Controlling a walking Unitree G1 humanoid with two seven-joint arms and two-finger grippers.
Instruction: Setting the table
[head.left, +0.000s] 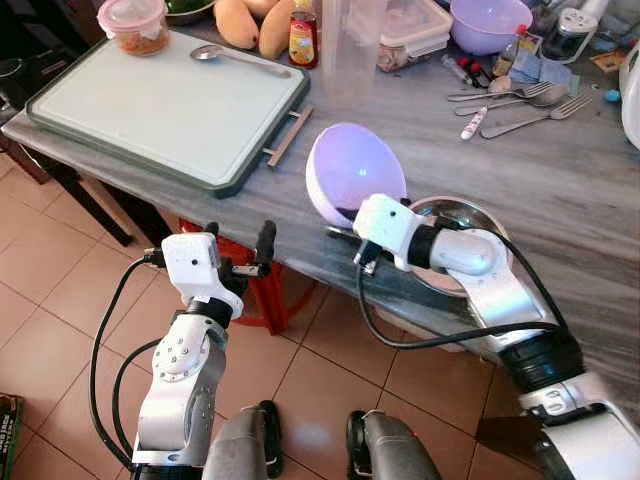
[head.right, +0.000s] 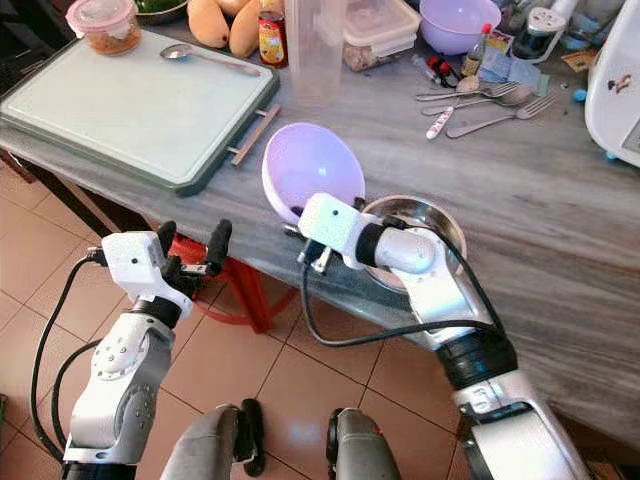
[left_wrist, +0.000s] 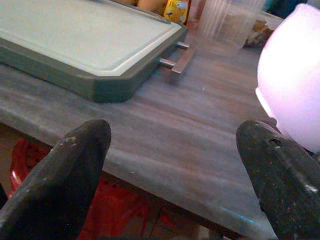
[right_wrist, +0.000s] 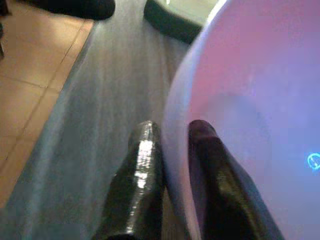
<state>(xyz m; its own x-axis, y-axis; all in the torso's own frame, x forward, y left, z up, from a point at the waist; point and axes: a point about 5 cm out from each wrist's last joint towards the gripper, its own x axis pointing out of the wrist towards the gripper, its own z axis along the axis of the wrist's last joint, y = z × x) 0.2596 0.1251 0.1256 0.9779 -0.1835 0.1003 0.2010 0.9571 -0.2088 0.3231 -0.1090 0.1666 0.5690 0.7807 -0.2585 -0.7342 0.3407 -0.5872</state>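
Pinching a tilted lilac bowl (head.left: 354, 170) over the grey table (head.left: 560, 190), the right gripper (right_wrist: 170, 165) grips its rim.

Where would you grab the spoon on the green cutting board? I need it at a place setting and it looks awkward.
Take the spoon by its handle, coming straight down from above. It lies flat on the cutting board, bowl toward the lidded container, so the slim handle, bare board on its near side, probably gives the fingers room to close across it.

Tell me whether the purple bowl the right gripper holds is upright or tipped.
Tipped. The purple bowl stands on edge, its opening facing the camera, with the right gripper pinching its rim, one finger inside and one outside.
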